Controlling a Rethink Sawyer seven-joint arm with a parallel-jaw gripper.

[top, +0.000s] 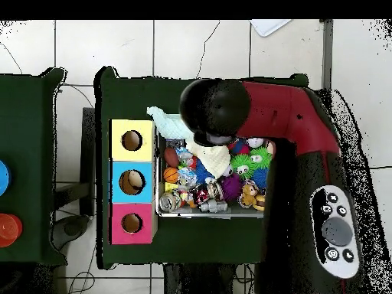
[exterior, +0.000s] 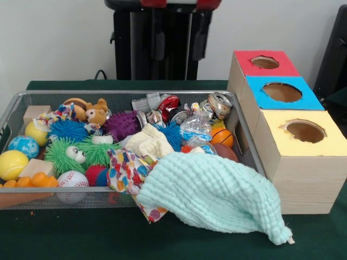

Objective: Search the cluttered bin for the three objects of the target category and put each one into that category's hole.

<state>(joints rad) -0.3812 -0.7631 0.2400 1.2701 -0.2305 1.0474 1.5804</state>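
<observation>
Crowding wire bin (exterior: pixel 246 142), toys, tool in view

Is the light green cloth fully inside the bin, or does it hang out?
Hanging out: the light green cloth drapes over the bin's front rim onto the table.

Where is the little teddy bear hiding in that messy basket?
Look at the wire mesh bin left of the three boxes. Along its back wall, toward the left, the small brown teddy bear sits between a spiky blue ball and a spiky purple one. It alone has ears and fur.
</observation>
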